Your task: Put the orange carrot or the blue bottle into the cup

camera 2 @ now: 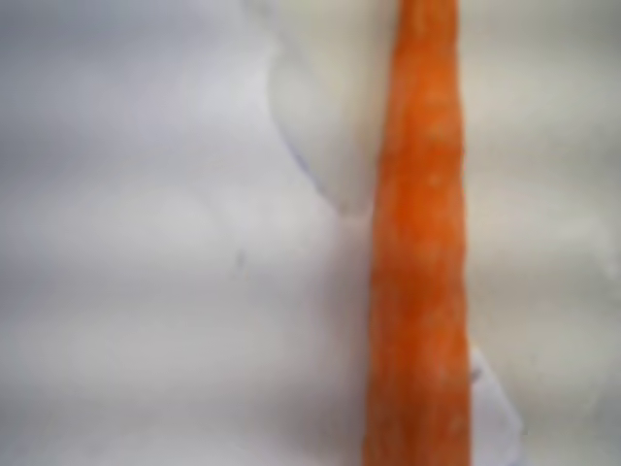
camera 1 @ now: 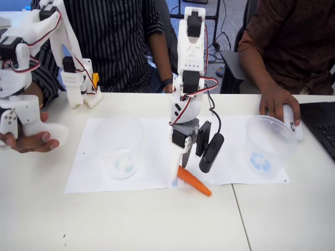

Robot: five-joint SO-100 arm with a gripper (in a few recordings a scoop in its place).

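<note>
Tapering orange carrot, smooth-skinned

orange carrot lying on table, clear cup upright well left

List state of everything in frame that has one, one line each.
orange carrot: lying on the table at the paper's front edge, one end at the gripper's fingertip.
gripper: down at the carrot; open or shut, cannot tell.
cup: upright on the paper, empty.
cup with blue emblem: upright, empty, a person's hand just behind it.
paper: flat on the table.
</note>
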